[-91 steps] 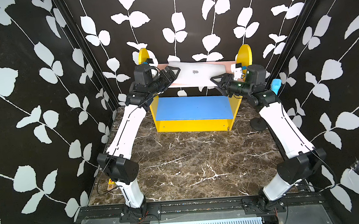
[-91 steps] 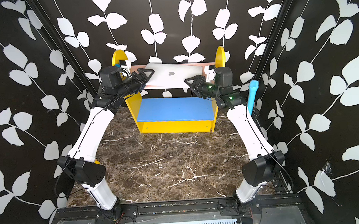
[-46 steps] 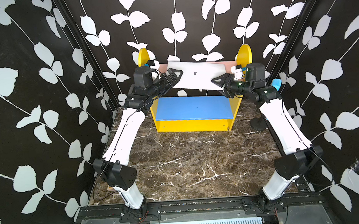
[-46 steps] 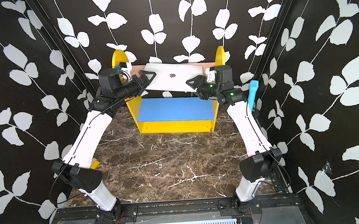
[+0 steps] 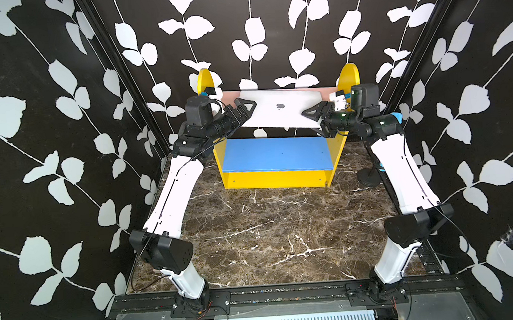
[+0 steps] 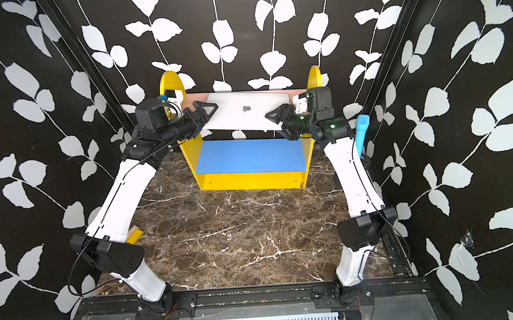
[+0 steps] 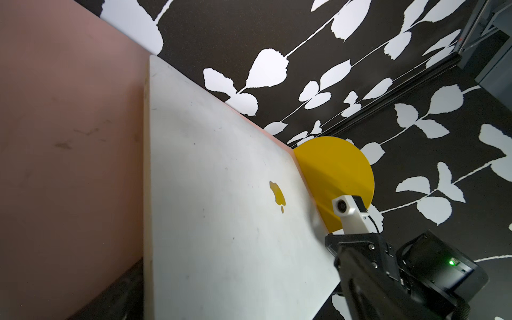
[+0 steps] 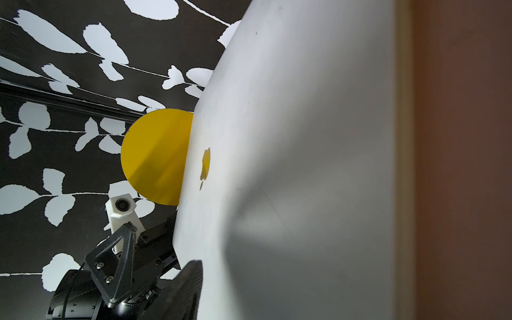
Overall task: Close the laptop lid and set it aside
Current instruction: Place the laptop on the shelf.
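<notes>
Both top views are brightly and evenly lit from above, and straight lines are bowed toward the edges by the wide lens. The laptop lid (image 5: 277,119) is rendered nearly overexposed. In the right wrist view a broad soft shadow is cast across it, and the pink shelf board (image 8: 465,166) is left dim and blurred.

White arm links (image 5: 177,197), black joints (image 5: 166,253)

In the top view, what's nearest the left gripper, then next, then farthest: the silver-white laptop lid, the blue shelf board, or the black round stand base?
1. Silver-white laptop lid, right at the left gripper, up top.
2. Blue shelf board, lower, in the middle.
3. Black round stand base, far right, on the floor.
</notes>
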`<state>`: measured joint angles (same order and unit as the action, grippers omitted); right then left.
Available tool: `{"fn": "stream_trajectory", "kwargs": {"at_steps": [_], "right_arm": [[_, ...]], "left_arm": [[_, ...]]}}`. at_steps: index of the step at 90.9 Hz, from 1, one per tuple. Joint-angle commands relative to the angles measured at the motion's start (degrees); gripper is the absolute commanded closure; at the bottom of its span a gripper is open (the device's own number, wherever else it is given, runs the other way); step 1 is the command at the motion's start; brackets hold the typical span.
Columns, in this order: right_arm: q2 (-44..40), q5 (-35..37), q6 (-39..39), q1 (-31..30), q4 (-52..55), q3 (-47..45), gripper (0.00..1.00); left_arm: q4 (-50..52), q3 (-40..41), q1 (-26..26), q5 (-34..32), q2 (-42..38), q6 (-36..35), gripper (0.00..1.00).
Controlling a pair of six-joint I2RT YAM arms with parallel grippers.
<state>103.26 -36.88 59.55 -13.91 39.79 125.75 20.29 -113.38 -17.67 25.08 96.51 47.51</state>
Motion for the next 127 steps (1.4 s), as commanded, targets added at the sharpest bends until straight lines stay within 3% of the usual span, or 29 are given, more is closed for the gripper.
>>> {"fn": "stream_trajectory", "kwargs": {"at_steps": [1,53,99,127], "right_arm": [[0.2,0.8,-1.6,0.7,-6.8,3.1,0.36],[-1.7,1.4,-4.1,0.8,-5.6,0.6,0.31],[-8.6,0.8,-7.8,2.4,-6.0,-7.7,0.30],[-15.8,1.1,-10.0,2.6,-8.7,-18.7,0.34]], "left_arm": [[1.8,1.3,1.4,-0.4,-2.8,-1.4,0.02],[0.8,8.1,3.5,-0.9,-6.3,-2.0,0.02],[2.0,12.9,3.5,1.8,-12.7,-6.5,0.02],[1.1,20.3,3.4,3.6,-19.4,-8.3,0.02]]}}
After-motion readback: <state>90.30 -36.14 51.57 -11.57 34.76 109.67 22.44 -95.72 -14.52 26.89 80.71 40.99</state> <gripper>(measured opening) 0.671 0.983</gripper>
